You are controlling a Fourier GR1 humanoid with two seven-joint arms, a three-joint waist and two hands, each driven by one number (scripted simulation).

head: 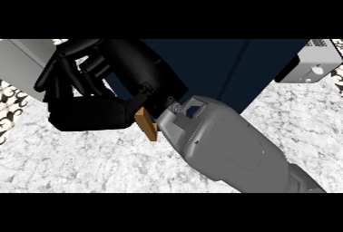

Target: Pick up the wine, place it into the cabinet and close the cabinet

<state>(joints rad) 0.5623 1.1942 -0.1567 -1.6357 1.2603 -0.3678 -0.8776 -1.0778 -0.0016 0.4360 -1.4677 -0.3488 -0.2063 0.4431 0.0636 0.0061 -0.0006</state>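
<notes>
My right hand (pixel 87 86) fills the upper left of the head view, its grey forearm (pixel 227 149) running in from the lower right. Its fingers (pixel 60 74) are loosely bent and spread, with nothing between them. The hand lies against the left part of the dark blue cabinet (pixel 221 68), which spans the top middle. Just under the wrist a small brown wooden piece (pixel 147 124) shows, at the cabinet's lower edge. No wine bottle shows anywhere. My left hand is out of sight.
A grey appliance (pixel 311 63) stands at the top right beside the cabinet. Top left holds a grey box-like surface (pixel 23 63). The speckled white counter (pixel 87 163) stretches across the lower half, with patterned wall tiles (pixel 10 104) at the left edge.
</notes>
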